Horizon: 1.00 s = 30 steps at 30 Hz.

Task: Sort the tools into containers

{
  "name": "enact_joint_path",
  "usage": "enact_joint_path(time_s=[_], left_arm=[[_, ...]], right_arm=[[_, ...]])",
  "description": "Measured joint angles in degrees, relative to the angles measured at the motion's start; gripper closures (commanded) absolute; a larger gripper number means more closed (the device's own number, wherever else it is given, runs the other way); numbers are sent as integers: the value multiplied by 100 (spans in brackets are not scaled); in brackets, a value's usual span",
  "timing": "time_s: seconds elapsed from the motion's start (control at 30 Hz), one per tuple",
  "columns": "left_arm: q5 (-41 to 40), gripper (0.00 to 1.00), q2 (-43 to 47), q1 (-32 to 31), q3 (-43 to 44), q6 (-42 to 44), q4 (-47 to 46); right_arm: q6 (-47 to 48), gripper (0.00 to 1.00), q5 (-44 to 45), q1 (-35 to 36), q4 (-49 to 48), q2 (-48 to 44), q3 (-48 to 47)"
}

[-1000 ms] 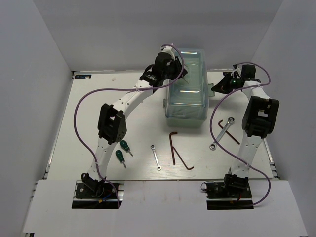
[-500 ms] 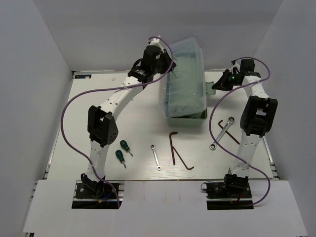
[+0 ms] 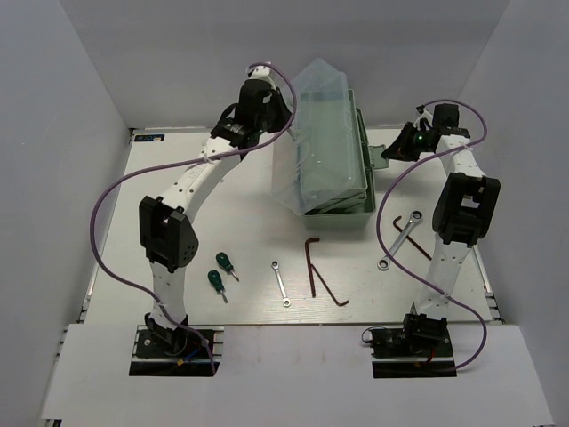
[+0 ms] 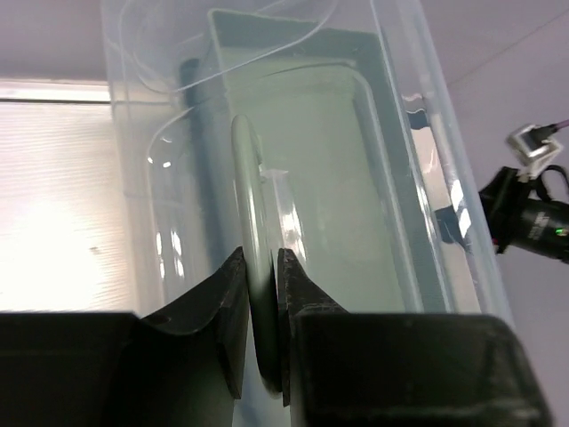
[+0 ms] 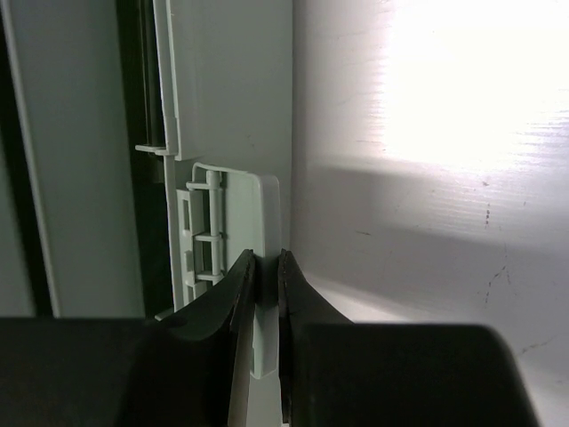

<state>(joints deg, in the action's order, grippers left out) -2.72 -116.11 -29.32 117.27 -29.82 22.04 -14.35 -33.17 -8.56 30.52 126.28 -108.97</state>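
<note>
I see my left gripper (image 4: 260, 285) clamped on the slim curved handle (image 4: 247, 178) of the glossy translucent lid (image 3: 311, 107). The lid is tilted up off the mint-green plastic toolbox (image 3: 342, 216), at the far middle of the white table (image 3: 178, 205). My right gripper (image 5: 265, 276) pinches the box's ribbed pale latch (image 5: 244, 209).

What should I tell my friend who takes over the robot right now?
Left gripper: shut on the lid handle; the lid is tilted up, partly open.
Right gripper: shut on the side latch of the toolbox.
Tools: screwdrivers, small wrench, hex keys and long wrench all lie on the table.
Done: box partly open. Left: finish opening, then put every tool in a compartment.
</note>
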Motion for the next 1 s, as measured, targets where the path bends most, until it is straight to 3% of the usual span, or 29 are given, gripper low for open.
enact_joint_path(time_s=[0.53, 0.63, 0.67, 0.77, 1.0], left_arm=[[-632, 99, 833, 415, -1193, 737, 278], [-654, 76, 1036, 422, -1526, 732, 186], [-656, 54, 1115, 424, -1657, 723, 138], [-863, 29, 1397, 472, -2103, 901, 181], [-1276, 15, 1738, 750, -2758, 1115, 586]], right_arm=[[304, 100, 166, 0, 81, 0, -46], [348, 100, 170, -2, 87, 0, -57], [367, 100, 168, -2, 94, 0, -59], [442, 100, 197, -7, 105, 0, -72], [522, 100, 219, -87, 155, 0, -76]])
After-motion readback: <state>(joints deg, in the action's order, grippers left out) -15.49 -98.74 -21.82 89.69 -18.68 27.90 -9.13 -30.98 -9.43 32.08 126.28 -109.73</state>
